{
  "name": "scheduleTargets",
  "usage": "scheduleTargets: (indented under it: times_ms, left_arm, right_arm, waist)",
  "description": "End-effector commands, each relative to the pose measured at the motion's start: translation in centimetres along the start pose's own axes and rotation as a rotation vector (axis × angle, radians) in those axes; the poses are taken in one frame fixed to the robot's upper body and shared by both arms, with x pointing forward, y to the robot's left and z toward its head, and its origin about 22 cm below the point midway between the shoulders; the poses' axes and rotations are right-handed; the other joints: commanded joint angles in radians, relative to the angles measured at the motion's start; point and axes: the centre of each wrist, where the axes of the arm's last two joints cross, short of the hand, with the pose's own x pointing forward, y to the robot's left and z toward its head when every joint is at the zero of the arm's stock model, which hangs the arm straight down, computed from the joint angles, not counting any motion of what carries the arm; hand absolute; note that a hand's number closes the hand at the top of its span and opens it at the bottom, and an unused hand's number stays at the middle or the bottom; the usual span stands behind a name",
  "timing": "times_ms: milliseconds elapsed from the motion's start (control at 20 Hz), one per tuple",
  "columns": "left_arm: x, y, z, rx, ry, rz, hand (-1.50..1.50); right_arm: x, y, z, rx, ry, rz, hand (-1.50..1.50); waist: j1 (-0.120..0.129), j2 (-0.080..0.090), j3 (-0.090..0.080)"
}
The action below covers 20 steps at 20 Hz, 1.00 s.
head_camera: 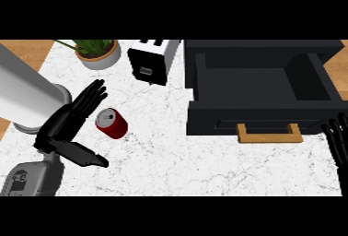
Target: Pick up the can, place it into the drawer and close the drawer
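A red can [112,123] with a silver top stands on the white marble counter [176,156], left of centre. My left hand [68,126] is just left of it, open, fingers stretched up past the can and thumb pointing right below it, not touching it. The black drawer [262,87] stands open at the upper right, its inside bare, with a wooden handle [269,133] on its front. Only the straight fingers of my right hand [337,143] show at the right edge, below the drawer's front corner.
A black toaster [153,60] sits at the back, next to a potted plant [97,51]. A large white cylinder [26,94] stands at the left edge, close behind my left forearm. Wooden floor shows beyond the counter's left and right edges.
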Motion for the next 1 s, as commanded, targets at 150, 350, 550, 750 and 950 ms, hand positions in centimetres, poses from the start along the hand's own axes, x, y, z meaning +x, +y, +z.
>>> scheduleTargets:
  times_ms: [150, 350, 550, 750, 950]
  left_arm:
    - [-3.1, 2.4, 1.0, 0.037, 0.018, -0.013, -1.5]
    - [-5.3, 3.7, 1.5, 0.046, 0.028, -0.02, -1.5]
    - [-5.5, 4.1, 0.2, 0.049, 0.028, -0.039, -1.5]
    - [-7.9, 3.1, 0.3, 0.032, 0.039, -0.031, -1.5]
    - [-8.6, 4.8, 0.5, 0.024, 0.055, -0.019, -1.5]
  right_arm:
    - [0.0, 0.9, -1.3, -0.002, -0.001, 0.016, -1.5]
    - [0.6, -0.8, -0.3, 0.02, -0.001, 0.019, -1.5]
    - [0.3, -0.4, -1.6, -0.005, -0.009, 0.001, -1.5]
    - [-1.6, 0.4, 0.3, 0.005, -0.012, 0.0, -1.5]
    - [-0.7, -0.4, 0.3, -0.016, -0.017, -0.004, -1.5]
  waist:
    - [0.001, 0.001, 0.0]
    - [-0.004, 0.001, 0.0]
    - [-0.001, 0.001, 0.0]
    - [-0.003, 0.001, 0.0]
    - [-0.004, 0.001, 0.0]
